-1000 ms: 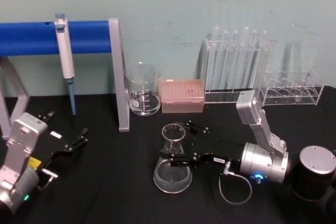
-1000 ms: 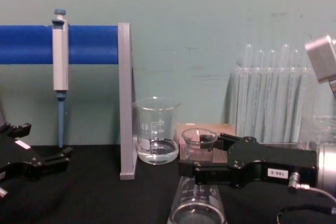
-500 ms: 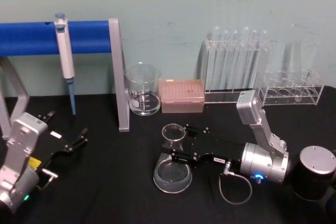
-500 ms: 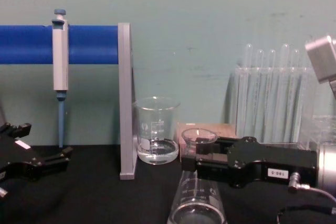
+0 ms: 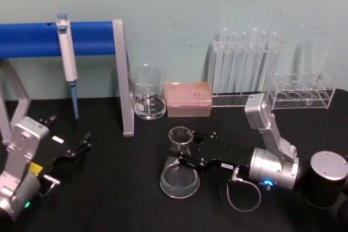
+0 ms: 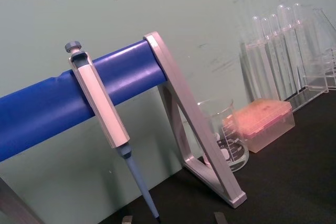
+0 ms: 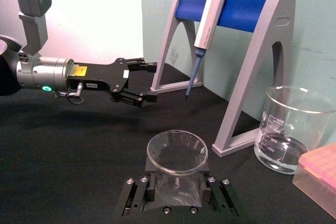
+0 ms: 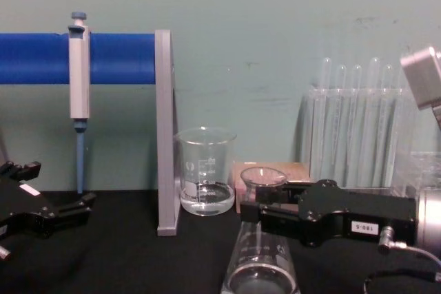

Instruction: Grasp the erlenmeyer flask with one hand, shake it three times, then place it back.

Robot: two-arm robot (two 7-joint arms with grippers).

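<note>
Now the right tool [image 5: 184, 149] grips the neck of the flask [image 5: 178, 182] at the near centre of the surface [image 5: 119, 194]; its white label seems to read "180-5". Left tool [image 5: 76, 148] rests released at the left.

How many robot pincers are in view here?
2: the left pincer, open, at far left; the right pincer at centre, shut on the clear conical glass flask.

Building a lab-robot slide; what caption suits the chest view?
Right gripper clamps the erlenmeyer flask neck; left gripper rests open at left; beaker behind.
</note>
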